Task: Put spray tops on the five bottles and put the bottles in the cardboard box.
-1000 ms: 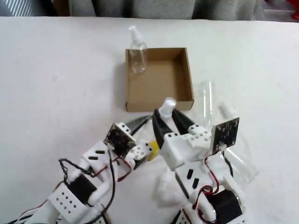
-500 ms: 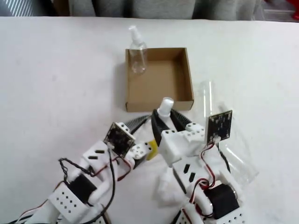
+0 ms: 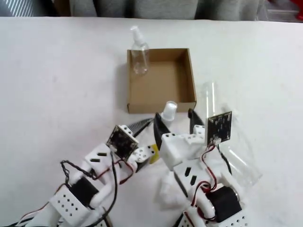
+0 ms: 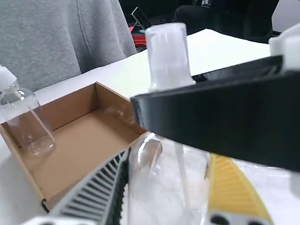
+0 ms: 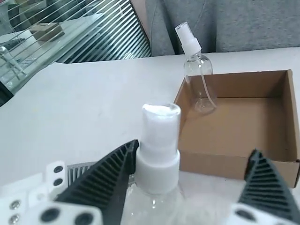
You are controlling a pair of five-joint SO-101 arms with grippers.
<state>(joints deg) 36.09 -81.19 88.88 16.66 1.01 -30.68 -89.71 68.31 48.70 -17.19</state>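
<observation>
white worktop (image 3: pixel 57 71) is carrying a cardboard box (image 3: pixel 161 108) at its middle, and one capped bottle (image 3: pixel 140 59) is standing upright in the box's far left corner. near the box's front wall the left pincer (image 4: pixel 168 159) is pinching a clear bottle (image 4: pixel 164 197) by its body, holding it upright with a spray top (image 5: pixel 159 140) sitting on its neck. the right pincer (image 3: pixel 174 115) is hanging around that top with its jaws spread, one black finger just beside the collar and the other well apart from it. whether the top is screwed fully home is hard to tell from these angles; it is looking straight and not tilted.

the step in hand is seating this top, judging by how the two arms are placed. doing it well is meaning closing the right jaws on the wide collar, not on the narrow cap above it, and turning about the bottle's own axis so the thread is not crossing. the left grip should be staying low and firm without crushing the thin wall. once tight, the bottle is needing a lift over the front wall and a spot beside the capped one, not against it.

loose bottles (image 3: pixel 210 101) are lying on the box's right side, waiting for tops.
</observation>
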